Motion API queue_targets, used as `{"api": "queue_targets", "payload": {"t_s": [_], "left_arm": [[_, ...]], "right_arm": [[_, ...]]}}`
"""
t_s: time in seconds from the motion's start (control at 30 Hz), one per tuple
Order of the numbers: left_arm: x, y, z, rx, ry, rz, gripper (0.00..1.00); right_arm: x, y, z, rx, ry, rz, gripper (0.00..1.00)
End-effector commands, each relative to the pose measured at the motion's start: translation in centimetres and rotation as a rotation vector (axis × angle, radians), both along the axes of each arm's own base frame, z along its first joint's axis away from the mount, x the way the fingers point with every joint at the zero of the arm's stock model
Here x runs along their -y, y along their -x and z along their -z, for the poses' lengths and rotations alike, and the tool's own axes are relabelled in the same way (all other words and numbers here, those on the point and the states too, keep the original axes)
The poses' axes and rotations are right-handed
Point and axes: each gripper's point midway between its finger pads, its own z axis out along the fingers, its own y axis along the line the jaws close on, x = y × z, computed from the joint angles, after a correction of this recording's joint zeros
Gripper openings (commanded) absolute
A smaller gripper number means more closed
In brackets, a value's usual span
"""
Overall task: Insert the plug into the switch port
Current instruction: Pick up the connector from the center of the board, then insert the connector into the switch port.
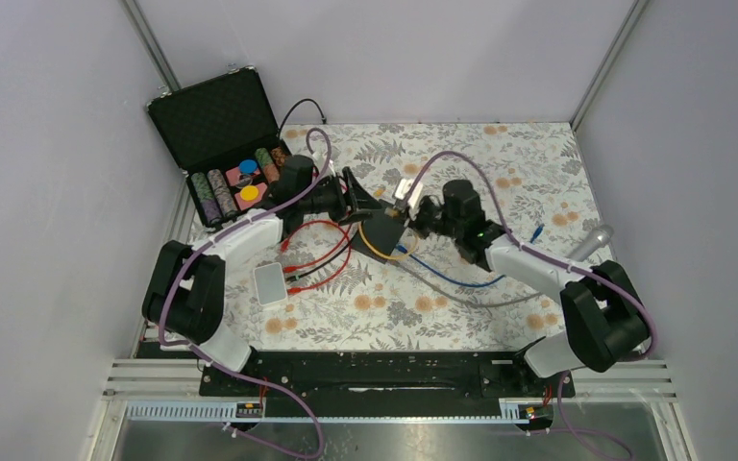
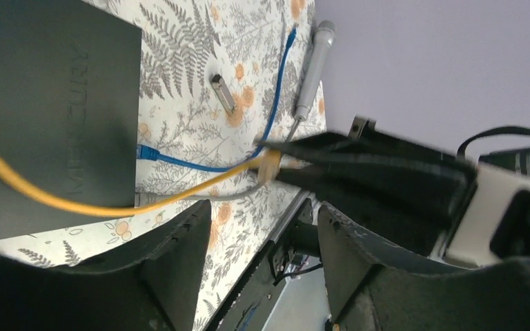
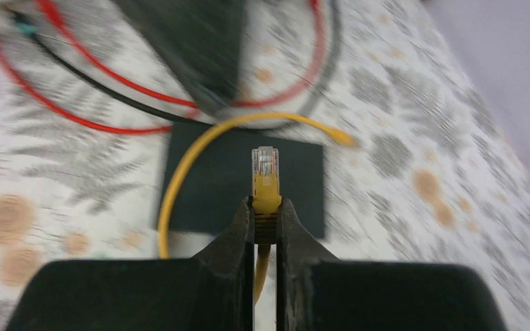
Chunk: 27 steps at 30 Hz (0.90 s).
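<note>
The yellow RJ45 plug (image 3: 265, 169) is pinched in the right gripper (image 3: 266, 210). The jaws are closed on the boot just behind the clear tip, and the yellow cable (image 3: 179, 172) trails back down between the fingers. The plug's long axis runs straight out in line with the fingers, tip pointing away from the wrist. It's up off the bench (image 1: 500, 163). In the right wrist view the network switch (image 3: 245, 183) lies flat right behind and below it.

I reckon that's what the next move hangs on: the plug looks aimed out over the switch, not at a port. From the left wrist view a blue cable (image 2: 148, 152) meets the switch's edge on the side facing the right arm, so my guess is the ports run along there. I can't actually make out a port opening in any view though. If that's right, the plug wants to come down beside that edge with its axis level with the bench, nose into the face.

The left gripper (image 2: 263, 210) sits on the far side of the switch, jaws apart with nothing in them. It's probably close enough to steady the box. The right arm is clearly the one on the plug.
</note>
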Motion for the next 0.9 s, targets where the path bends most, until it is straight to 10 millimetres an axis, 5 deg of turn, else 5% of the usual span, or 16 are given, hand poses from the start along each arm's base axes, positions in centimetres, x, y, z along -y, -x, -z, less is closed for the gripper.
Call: {"api": "queue_targets", "payload": {"t_s": [0.0, 0.17, 0.33, 0.43, 0.67, 0.87], "left_arm": [[-1.6, -2.6, -2.0, 0.113, -0.113, -0.056, 0.59], [-3.6, -4.5, -1.2, 0.153, -0.274, -0.155, 0.59], [-4.5, -5.9, 1.5, 0.117, -0.351, -0.211, 0.58], [-4.7, -6.8, 3.5, 0.085, -0.378, -0.235, 0.58], [-3.5, -8.4, 7.5, 0.006, -0.330, -0.239, 0.56], [-2.3, -9.0, 9.9, -0.055, -0.272, -0.223, 0.56]], "right_arm": [[7.5, -6.4, -6.7, 0.166, 0.043, 0.243, 0.00], [18.7, -11.2, -12.6, 0.339, 0.252, 0.591, 0.00], [24.3, -12.4, -15.3, 0.435, 0.494, 0.750, 0.00], [22.6, -12.1, -12.8, 0.395, 0.489, 0.642, 0.00], [12.8, -8.1, 1.4, 0.073, 0.308, 0.159, 0.00], [11.1, -5.4, 8.4, -0.124, 0.392, -0.002, 0.00]]}}
